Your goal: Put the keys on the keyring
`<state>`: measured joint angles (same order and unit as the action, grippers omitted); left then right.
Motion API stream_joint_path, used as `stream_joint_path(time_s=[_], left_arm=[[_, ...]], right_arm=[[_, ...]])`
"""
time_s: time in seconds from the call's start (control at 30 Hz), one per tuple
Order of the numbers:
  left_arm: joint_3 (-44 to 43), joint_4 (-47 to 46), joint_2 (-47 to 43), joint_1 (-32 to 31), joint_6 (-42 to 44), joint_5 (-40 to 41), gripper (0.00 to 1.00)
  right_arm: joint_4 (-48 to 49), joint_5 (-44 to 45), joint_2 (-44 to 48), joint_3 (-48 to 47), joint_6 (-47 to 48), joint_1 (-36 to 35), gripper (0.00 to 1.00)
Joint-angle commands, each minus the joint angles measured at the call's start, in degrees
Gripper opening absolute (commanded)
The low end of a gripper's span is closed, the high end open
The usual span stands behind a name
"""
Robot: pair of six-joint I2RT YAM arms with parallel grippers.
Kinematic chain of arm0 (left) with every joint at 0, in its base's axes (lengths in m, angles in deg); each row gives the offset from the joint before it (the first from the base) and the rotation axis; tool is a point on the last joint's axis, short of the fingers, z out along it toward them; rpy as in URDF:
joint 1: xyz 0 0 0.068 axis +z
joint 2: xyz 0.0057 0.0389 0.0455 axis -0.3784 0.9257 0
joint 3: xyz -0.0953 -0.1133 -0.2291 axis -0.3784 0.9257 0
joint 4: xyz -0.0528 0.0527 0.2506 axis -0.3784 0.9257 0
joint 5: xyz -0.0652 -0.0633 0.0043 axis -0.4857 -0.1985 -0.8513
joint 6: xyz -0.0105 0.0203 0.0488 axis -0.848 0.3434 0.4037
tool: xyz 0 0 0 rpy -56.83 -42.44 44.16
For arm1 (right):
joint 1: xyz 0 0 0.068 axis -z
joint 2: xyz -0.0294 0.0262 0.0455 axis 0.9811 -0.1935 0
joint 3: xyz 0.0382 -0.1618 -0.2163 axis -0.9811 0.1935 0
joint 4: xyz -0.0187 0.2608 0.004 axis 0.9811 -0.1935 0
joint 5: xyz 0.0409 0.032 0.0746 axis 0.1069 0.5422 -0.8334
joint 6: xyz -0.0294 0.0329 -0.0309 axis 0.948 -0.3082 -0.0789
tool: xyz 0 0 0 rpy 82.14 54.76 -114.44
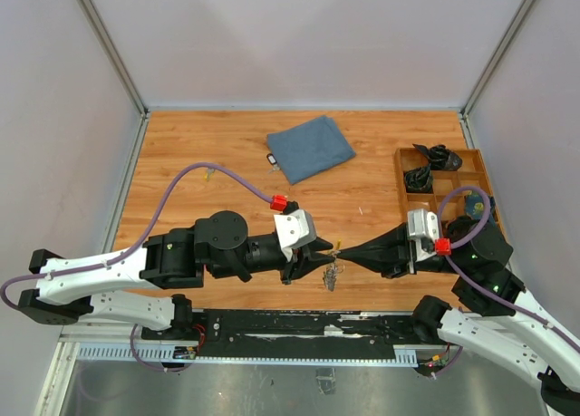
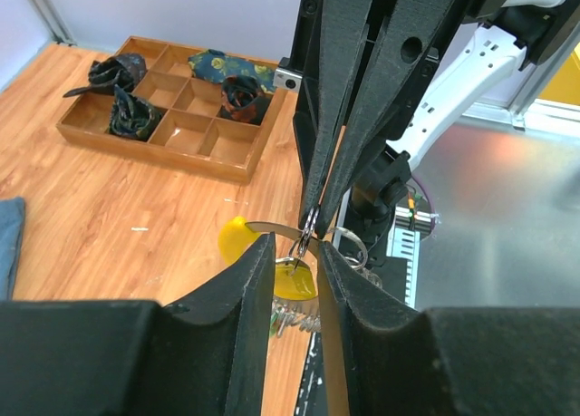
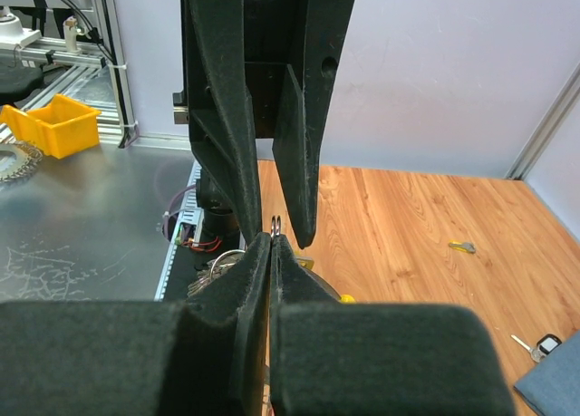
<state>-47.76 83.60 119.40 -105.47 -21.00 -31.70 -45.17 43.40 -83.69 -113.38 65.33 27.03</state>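
The right pincer is clamped tight on the keyring, holding the thin loop edge-on at its very tips. Nose to nose with it, on one line, stands the left pincer. Its fingers are partly apart, one on each side of the pinched ring, and I see nothing squeezed between them. A yellow-headed key sits just beyond and beneath the left tips; whether it touches the ring I cannot tell. The other keys dangle below the meeting point. The left arm is nearer the yellow key, so threading, I judge, falls to it.
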Motion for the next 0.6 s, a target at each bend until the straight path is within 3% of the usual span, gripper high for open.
stream_joint_path(time_s=[0.0,0.33,0.47,0.57], left_arm=[[-0.6,-1.9,-0.4,-0.4,0.1,-0.3,0.29],[-0.6,-1.8,-0.3,-0.4,0.1,-0.9,0.17],[-0.5,-1.5,-0.2,-0.4,0.0,-0.6,0.03],[-0.9,-0.8,-0.1,-0.4,0.1,-0.3,0.01]], right_arm=[[4.2,-1.4,0.9,-2.4,-1.1,-1.5,0.00],[5.3,-1.6,0.8,-2.2,-1.7,-1.5,0.00],[5.5,-1.6,0.8,-2.1,-1.8,-1.6,0.00],[5.1,-1.4,0.8,-2.0,-1.6,-1.6,0.00]])
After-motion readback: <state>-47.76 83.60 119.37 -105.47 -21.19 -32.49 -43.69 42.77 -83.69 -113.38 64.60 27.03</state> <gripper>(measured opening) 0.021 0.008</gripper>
